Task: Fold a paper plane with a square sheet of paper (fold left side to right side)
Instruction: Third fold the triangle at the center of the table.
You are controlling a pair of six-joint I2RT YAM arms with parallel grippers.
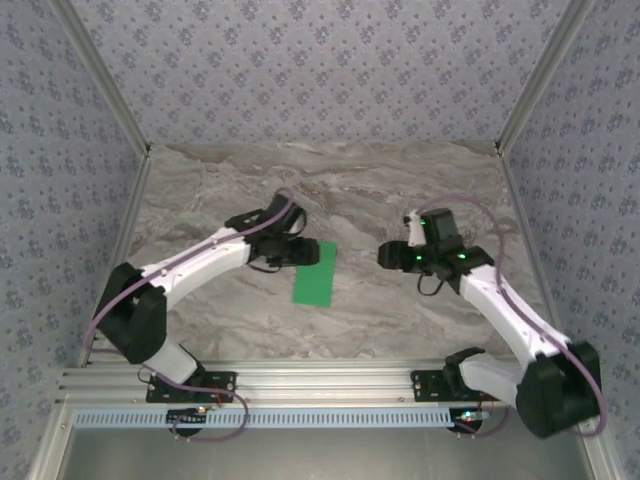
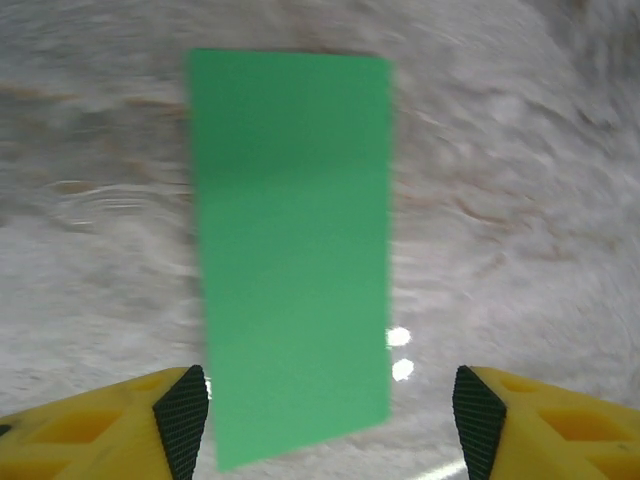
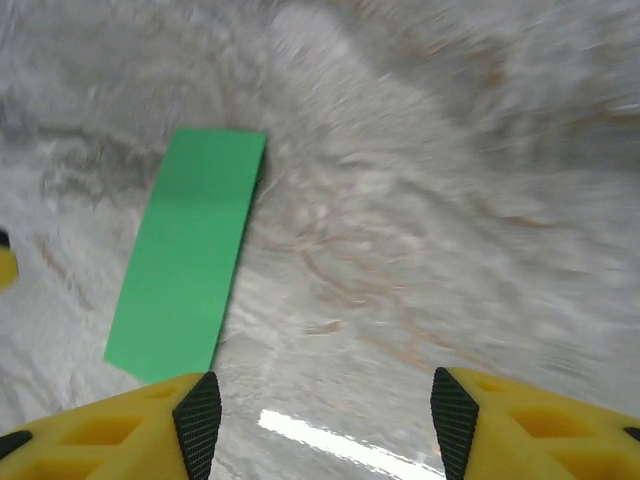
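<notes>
The bright green sheet of paper (image 1: 314, 273) lies on the marble table as a narrow rectangle, about twice as long as it is wide. My left gripper (image 1: 300, 250) hovers over its far end, open, with nothing between the fingers. In the left wrist view the paper (image 2: 295, 250) stretches away from the left gripper (image 2: 330, 415), its near end between the black pads (image 2: 182, 425) and untouched by them. My right gripper (image 1: 388, 255) stands open and empty to the paper's right. The right wrist view has the paper (image 3: 190, 265) left of the right gripper (image 3: 325, 420). A paper plane is out of view.
The marble tabletop (image 1: 400, 190) is walled by patterned panels (image 1: 300, 60) at the back and both sides. An aluminium rail (image 1: 320, 380) runs along the near edge, carrying both arm bases. A yellow fingertip (image 3: 5, 268) of the left gripper shows at the right wrist view's left edge.
</notes>
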